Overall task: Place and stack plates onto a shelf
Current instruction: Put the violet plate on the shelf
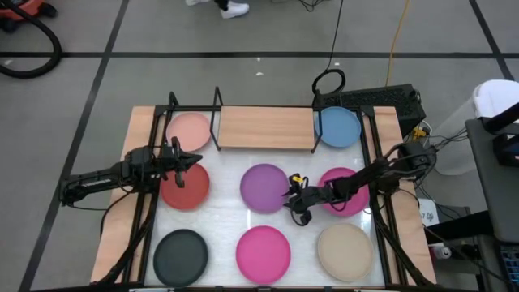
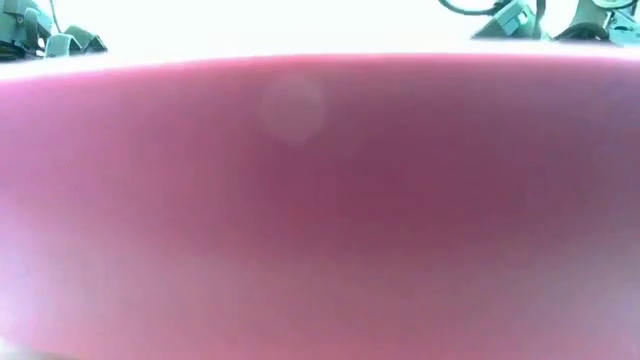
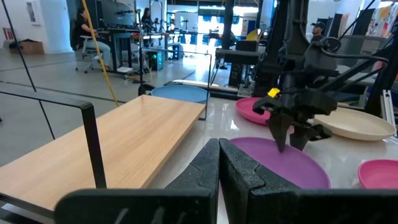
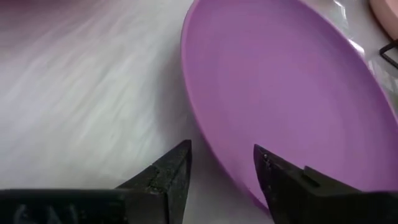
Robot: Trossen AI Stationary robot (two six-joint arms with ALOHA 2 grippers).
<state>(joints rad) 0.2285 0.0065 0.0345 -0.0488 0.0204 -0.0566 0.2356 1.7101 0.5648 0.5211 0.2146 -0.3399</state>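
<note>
The right gripper, fingers parted and empty, hangs low at the right rim of the round flat purple plate lying mid-table, just in front of the bare light-wood shelf. That rim lies between its fingers. The left gripper, clenched shut, waits above the red plate, farther off.
</note>
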